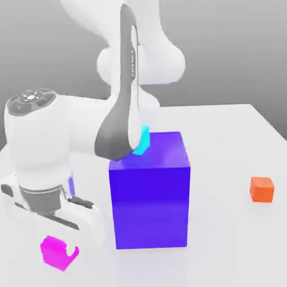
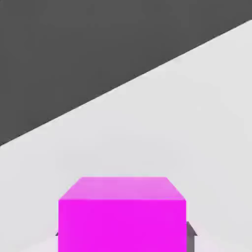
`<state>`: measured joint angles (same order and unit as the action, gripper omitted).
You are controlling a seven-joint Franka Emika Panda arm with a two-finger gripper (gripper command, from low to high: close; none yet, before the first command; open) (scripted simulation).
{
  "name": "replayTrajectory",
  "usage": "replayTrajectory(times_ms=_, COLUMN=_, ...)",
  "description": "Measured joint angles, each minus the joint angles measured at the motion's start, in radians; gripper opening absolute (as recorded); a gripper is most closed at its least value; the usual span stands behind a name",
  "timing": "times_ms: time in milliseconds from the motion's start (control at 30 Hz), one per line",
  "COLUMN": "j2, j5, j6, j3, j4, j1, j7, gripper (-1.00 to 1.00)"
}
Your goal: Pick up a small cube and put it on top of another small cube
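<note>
Pinching the pink cube (image 2: 122, 226), the gripper (image 1: 61, 252) is nr the blue block (image 1: 150, 207). Orange cube (image 1: 261, 190) sits apart on tbl (image 1: 231, 247).

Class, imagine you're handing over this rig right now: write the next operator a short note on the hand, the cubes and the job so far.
Hand: shut on the magenta cube, near the table's front edge at the exterior view's left. I can't tell whether the cube is clear of the table.
Done: cube grasped.
Left: raise it, put it on top of another small cube, release.
Nearby: large blue block; orange cube at the exterior view's right.
</note>
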<state>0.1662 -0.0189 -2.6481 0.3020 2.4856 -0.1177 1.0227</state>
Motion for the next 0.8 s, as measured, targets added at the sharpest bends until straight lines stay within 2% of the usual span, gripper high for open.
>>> replayTrajectory(times_ms=200, j2=-0.168, j5=0.112, j6=-0.01, j3=0.111, j4=0.171, j1=-0.124, j7=0.286, gripper=-1.0)
replayTrajectory(times_ms=500, j2=-0.42, j5=0.268, j6=-0.022, j3=0.134, j4=0.426, j1=-0.382, j7=0.706, gripper=-1.0)
replayTrajectory(times_ms=633, j2=-0.34, j5=0.221, j6=-0.126, j3=0.161, j4=0.45, j1=-0.373, j7=0.707, gripper=-1.0)
replayTrajectory(times_ms=700, j2=-0.269, j5=0.159, j6=-0.194, j3=0.177, j4=0.45, j1=-0.341, j7=0.667, gripper=-1.0)
replayTrajectory(times_ms=767, j2=-0.193, j5=0.049, j6=-0.263, j3=0.166, j4=0.448, j1=-0.31, j7=0.592, gripper=-1.0)
replayTrajectory(times_ms=800, j2=-0.158, j5=-0.017, j6=-0.293, j3=0.145, j4=0.447, j1=-0.313, j7=0.547, gripper=1.0)
